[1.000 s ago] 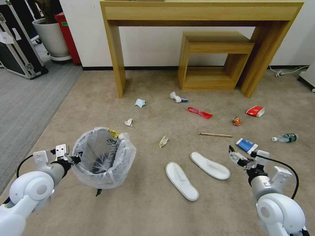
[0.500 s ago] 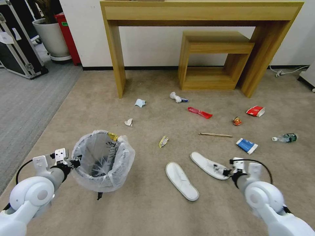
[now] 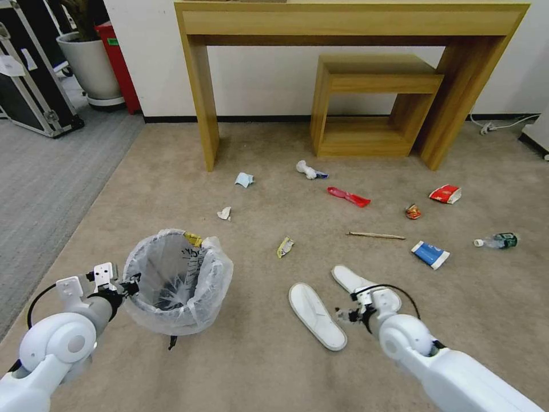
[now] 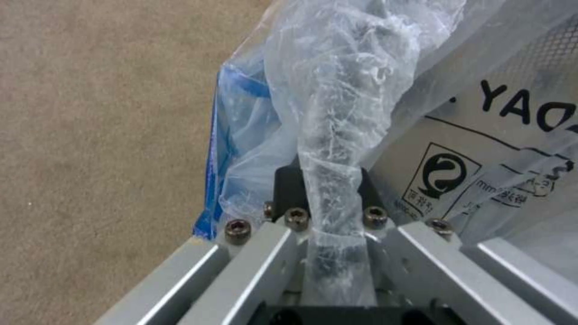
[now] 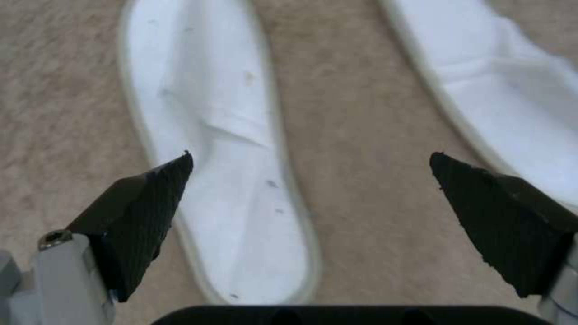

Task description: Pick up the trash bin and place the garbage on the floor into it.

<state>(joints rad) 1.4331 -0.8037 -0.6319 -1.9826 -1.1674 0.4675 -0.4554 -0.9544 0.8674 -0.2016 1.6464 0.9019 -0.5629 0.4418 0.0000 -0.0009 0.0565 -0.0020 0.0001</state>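
Note:
My left gripper [image 3: 132, 284] is shut on the rim of the trash bin [image 3: 217, 274], a small dark bin lined with a crinkly white bag, held just above the carpet at the lower left. The left wrist view shows the pinched bag and rim [image 4: 328, 198]. My right gripper [image 3: 346, 315] hangs open low over the two white slippers [image 3: 316, 320] [image 3: 346, 278]. Its fingers [image 5: 151, 194] straddle the carpet between the nearer slipper [image 5: 223, 135] and the farther slipper [image 5: 512, 90]. Farther out lie a blue-white carton [image 3: 430, 254], bottle [image 3: 496, 241], wooden stick [image 3: 375, 235] and red wrapper [image 3: 349, 197].
More litter is scattered mid-floor: a yellow wrapper [image 3: 285, 246], crumpled paper [image 3: 307, 170], a red-white cup [image 3: 445, 194]. A wooden desk [image 3: 200, 103] with a small shelf [image 3: 366, 103] under it stands against the back wall. A planter [image 3: 88, 63] and black case [image 3: 28, 86] stand at the far left.
My right arm has swung left and down, from beside the carton to over the slippers. The bin in my left gripper has sunk slightly.

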